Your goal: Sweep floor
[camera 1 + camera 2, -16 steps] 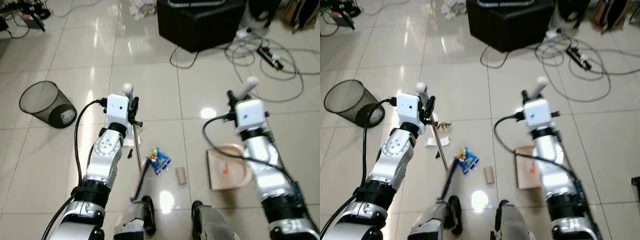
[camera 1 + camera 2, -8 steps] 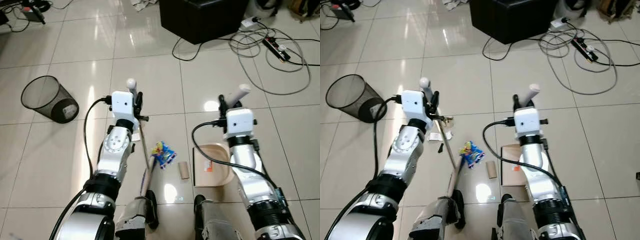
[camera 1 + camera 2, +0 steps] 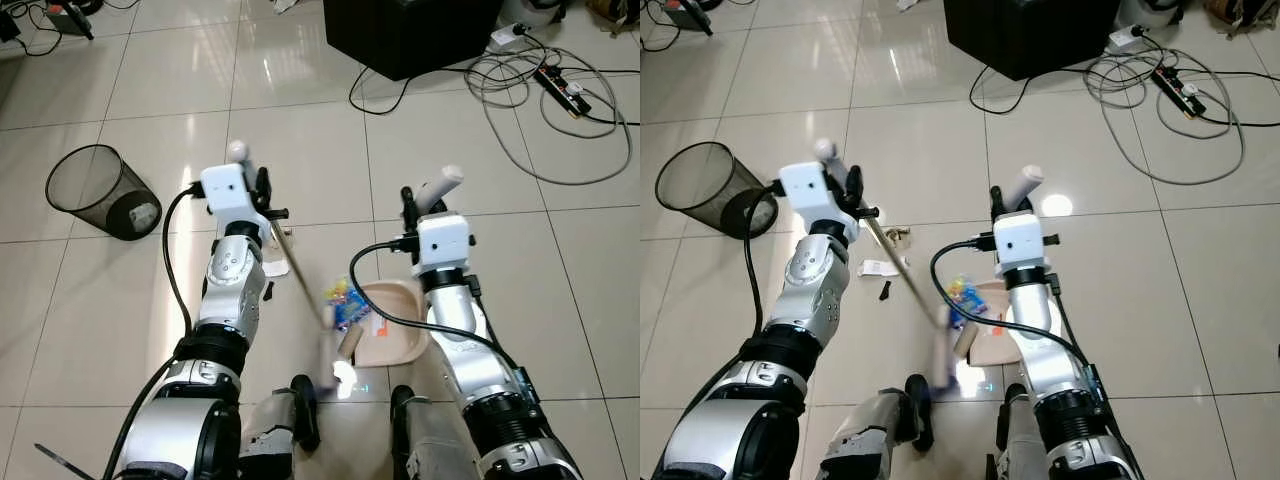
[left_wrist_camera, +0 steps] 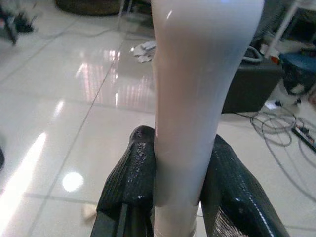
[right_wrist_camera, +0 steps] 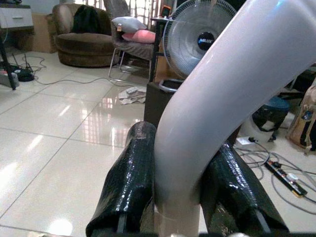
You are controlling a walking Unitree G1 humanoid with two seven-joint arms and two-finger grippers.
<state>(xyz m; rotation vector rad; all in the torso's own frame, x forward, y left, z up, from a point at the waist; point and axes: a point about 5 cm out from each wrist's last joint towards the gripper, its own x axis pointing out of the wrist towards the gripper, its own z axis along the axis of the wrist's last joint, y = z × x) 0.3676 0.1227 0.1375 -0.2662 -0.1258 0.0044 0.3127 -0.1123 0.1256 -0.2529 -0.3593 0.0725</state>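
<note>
Left eye view: left gripper (image 3: 262, 190) jaws grasp the broom (image 3: 300, 285); right gripper (image 3: 408, 205) jaws grasp the dustpan (image 3: 395, 330) beside a wrapper (image 3: 346, 298).

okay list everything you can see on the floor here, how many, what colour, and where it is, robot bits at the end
broom: one, white handle, thin metal shaft, slanting from the left gripper down to the floor by the dustpan
dustpan: one, beige with white handle, on the tile under the right arm
snack wrapper: one, blue and yellow, at the dustpan's mouth
cardboard tube: one, brown, beside the dustpan's edge
paper scraps: a few, white, next to the left arm
waste bin: one, black mesh, upright, far left
black box: one, top centre
cables and power strip: grey and black tangle, top right
left gripper: black fingers clamped on the broom handle
right gripper: black fingers clamped on the dustpan handle
</note>
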